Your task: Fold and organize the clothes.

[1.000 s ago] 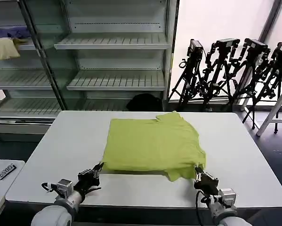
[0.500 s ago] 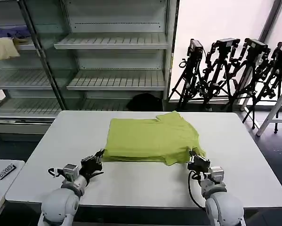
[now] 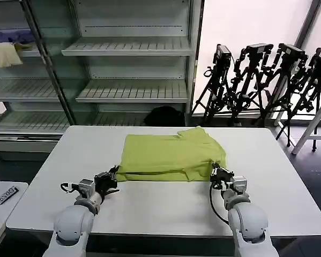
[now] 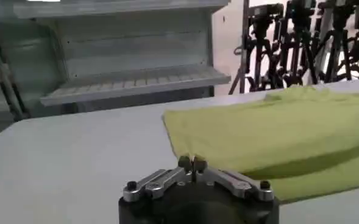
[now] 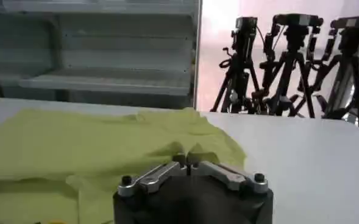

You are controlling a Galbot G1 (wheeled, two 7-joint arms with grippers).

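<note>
Head view: shelves (image 3: pixel 133 48) behind, white counter (image 3: pixel 165 209) ahead, T-shirt (image 3: pixel 168 155) lying mid-counter. Left gripper (image 3: pixel 113 178) and right gripper (image 3: pixel 216 174) at its near corners.

Left wrist: jaws pinching shirt edge.

Right wrist: jaws likewise pinching cloth.

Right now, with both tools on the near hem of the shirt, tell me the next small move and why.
Probably carry the hem farther away from the robot, both arms together. The left tool and right tool are each shut on a near corner of the T-shirt, lifted off the table, and the raised edge has not reached the far edge yet, so the fold looks half done.
</note>
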